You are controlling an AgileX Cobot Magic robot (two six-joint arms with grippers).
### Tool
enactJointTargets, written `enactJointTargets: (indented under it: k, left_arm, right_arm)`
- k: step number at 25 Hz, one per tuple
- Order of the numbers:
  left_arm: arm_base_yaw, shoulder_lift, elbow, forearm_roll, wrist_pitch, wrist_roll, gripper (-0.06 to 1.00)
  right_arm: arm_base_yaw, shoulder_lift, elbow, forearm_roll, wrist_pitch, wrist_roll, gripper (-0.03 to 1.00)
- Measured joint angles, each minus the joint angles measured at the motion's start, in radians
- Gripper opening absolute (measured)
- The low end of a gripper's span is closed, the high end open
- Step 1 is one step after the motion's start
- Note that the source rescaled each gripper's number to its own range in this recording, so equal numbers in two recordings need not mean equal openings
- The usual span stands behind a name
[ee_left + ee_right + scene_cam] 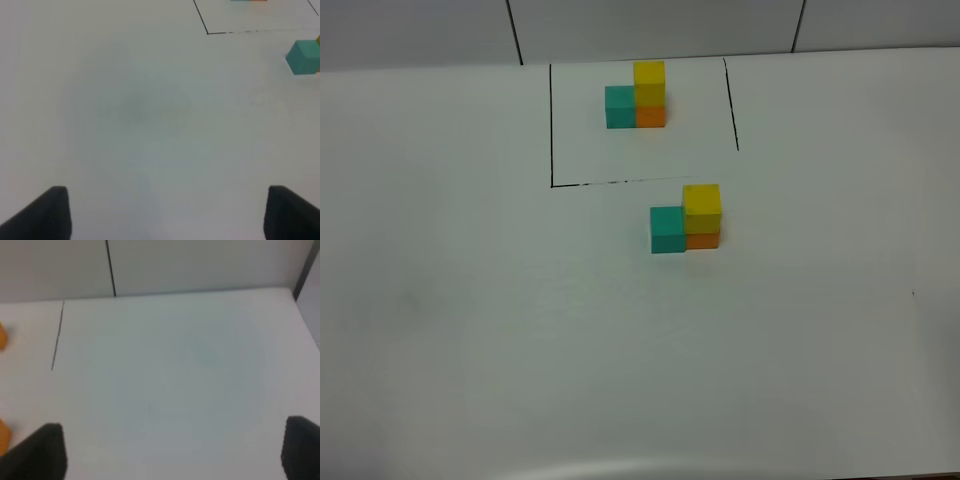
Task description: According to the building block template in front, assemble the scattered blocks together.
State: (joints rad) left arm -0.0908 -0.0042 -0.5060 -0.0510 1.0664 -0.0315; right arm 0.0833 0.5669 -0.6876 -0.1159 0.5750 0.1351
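The building block template point(638, 98) stands at the back inside a thin black drawn rectangle point(552, 130): teal beside orange, with yellow on the orange. In front of the rectangle the scattered blocks stand joined the same way: teal cube point(668, 230) against the orange cube point(703, 240), yellow cube point(702, 205) on top. The exterior high view shows neither gripper. My left gripper point(167, 215) is open over bare table, the teal cube point(304, 57) far ahead of it. My right gripper point(172, 452) is open too, with only two orange slivers point(2, 436) at the frame's edge.
The white table point(470, 320) runs back to a wall with dark seams point(515, 35). Its rounded front edge point(620, 467) shows at the bottom of the exterior high view. The right wrist view shows the table's far right edge point(302, 315).
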Motion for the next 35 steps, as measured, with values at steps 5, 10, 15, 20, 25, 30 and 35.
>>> enactJointTargets:
  k: [5,10,15,20,25,30,35]
  left_arm:
    - [0.000,0.000,0.000,0.000,0.000,0.000,0.66]
    - [0.000,0.000,0.000,0.000,0.000,0.000,0.66]
    - [0.000,0.000,0.000,0.000,0.000,0.000,0.66]
    - [0.000,0.000,0.000,0.000,0.000,0.000,0.66]
    - [0.000,0.000,0.000,0.000,0.000,0.000,0.66]
    - [0.000,0.000,0.000,0.000,0.000,0.000,0.66]
    - [0.000,0.000,0.000,0.000,0.000,0.000,0.66]
  right_arm:
    - [0.000,-0.262,0.053,-0.001,0.126,-0.018,0.97]
    - [0.000,-0.444,0.109,0.001,0.262,-0.031,0.97]
    - [0.000,-0.567,0.159,0.002,0.374,-0.031,0.97]
    - [0.000,-0.571,0.163,0.018,0.415,-0.031,0.97]
    - [0.000,-0.571,0.182,0.024,0.473,-0.031,0.97]
    - [0.000,-0.571,0.185,0.024,0.485,-0.034,0.97]
    - [0.000,-0.571,0.185,0.024,0.485,-0.034,0.97]
